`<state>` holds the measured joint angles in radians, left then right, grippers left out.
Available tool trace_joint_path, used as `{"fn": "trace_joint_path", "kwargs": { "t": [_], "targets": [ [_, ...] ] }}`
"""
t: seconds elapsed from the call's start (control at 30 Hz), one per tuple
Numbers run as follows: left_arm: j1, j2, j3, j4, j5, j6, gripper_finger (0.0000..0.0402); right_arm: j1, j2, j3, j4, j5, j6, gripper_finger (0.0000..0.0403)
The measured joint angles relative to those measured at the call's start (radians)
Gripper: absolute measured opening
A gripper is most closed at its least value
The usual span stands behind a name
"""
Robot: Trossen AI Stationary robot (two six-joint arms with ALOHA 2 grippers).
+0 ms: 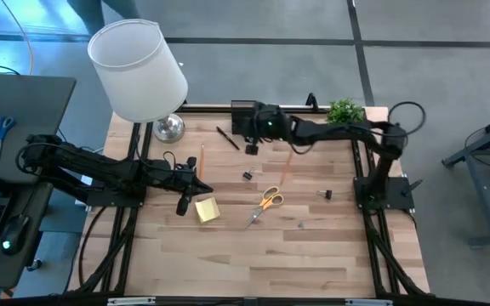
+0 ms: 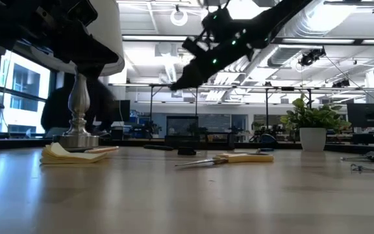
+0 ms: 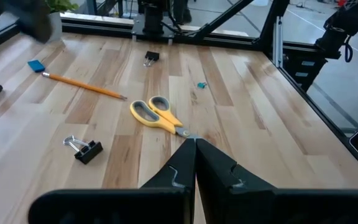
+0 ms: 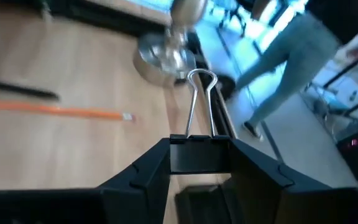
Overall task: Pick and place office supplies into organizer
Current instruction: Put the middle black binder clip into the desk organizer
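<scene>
I count two orange pencils, one black pen, one pair of orange-handled scissors, one yellow sticky-note pad and one blue eraser. Binder clips come to three: two lying on the table, and one pinched in my right pincer. There is also one lamp, one plant, and one pair of blue-handled scissors on the side desk.

scissors, sticky-note pad, lamp base, potted plant
</scene>
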<state>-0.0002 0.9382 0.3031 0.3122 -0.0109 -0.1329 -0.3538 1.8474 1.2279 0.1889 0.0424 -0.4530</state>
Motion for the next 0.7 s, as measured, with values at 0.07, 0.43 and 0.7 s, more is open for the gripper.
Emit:
{"fn": "trace_joint_path", "kwargs": {
  "t": [0.07, 0.43, 0.7],
  "targets": [
    [0.000, 0.000, 0.000, 0.000, 0.000, -0.003, 0.0001, -0.021, 0.045, 0.036, -0.029, 0.001, 0.000, 0.0146],
    [0.000, 0.000, 0.000, 0.000, -0.001, -0.003, 0.0001, -0.085, 0.190, 0.133, -0.145, 0.087, 0.001, 0.0147],
    [0.000, 0.000, 0.000, 0.000, -0.007, -0.003, 0.0001, -0.094, 0.191, 0.132, -0.153, 0.111, 0.008, 0.0160]
  ]
}}
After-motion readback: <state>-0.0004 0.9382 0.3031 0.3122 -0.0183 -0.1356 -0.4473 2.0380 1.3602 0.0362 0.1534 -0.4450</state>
